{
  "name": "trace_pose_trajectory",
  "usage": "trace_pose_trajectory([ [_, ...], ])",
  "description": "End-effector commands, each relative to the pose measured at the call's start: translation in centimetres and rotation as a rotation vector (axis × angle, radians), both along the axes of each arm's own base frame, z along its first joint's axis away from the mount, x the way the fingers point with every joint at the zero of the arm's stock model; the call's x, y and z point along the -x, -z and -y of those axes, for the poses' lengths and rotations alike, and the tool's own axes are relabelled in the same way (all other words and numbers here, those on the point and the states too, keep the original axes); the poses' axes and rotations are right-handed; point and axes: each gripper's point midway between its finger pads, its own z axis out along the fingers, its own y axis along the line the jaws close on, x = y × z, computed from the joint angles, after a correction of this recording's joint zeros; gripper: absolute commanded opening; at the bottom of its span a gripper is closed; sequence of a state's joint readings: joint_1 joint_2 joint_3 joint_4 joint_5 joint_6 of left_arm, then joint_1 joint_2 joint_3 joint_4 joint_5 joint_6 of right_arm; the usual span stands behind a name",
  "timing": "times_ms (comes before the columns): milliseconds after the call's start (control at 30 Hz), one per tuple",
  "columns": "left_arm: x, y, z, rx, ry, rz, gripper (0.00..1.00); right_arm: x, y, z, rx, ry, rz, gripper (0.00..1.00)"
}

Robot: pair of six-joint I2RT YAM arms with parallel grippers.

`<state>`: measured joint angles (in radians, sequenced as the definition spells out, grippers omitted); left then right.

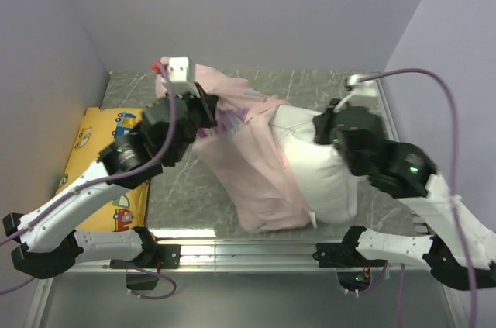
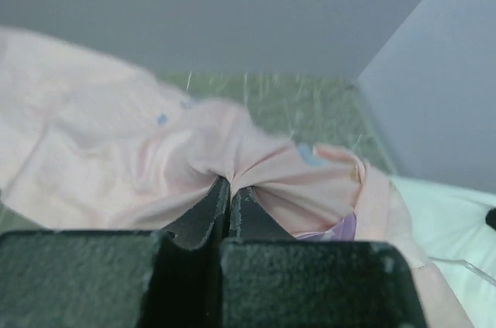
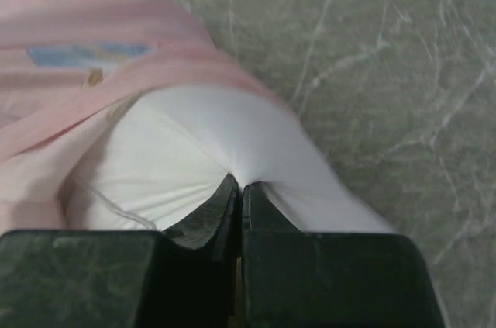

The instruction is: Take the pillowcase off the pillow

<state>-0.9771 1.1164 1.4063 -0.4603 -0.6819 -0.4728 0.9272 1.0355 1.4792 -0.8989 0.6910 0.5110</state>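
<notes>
The pillowcase (image 1: 248, 165) lies mid-table turned pale pink side out, with a little purple print showing near its far end. It still covers the left part of the white pillow (image 1: 322, 169), whose right part is bare. My left gripper (image 1: 208, 115) is shut on a bunched fold of the pillowcase (image 2: 194, 150) at its far left end, held raised. My right gripper (image 1: 319, 128) is shut on the pillow's white cloth (image 3: 194, 150) at its far right corner. The pillowcase edge (image 3: 93, 72) lies just left of that grip.
A yellow vehicle-print cushion (image 1: 101, 150) lies flat by the left wall, under my left arm. Grey walls close the table at left, back and right. A metal rail (image 1: 248, 250) runs along the near edge between the arm bases.
</notes>
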Motion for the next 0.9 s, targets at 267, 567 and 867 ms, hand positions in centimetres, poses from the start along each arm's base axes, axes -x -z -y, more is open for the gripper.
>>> trace_pose_trajectory([
  [267,-9.2,3.2,1.0,-0.215,-0.046,-0.101,0.0,-6.5,16.7,6.6,-0.039,0.113,-0.34,0.0],
  [567,-16.8,16.0,-5.2,-0.152,-0.115,-0.369,0.0,-9.9,25.8,12.1,-0.118,0.305,-0.514,0.0],
  [867,-11.4,7.6,0.7,0.009,0.132,-0.161,0.75,-11.5,24.4,11.7,-0.137,0.29,-0.48,0.0],
])
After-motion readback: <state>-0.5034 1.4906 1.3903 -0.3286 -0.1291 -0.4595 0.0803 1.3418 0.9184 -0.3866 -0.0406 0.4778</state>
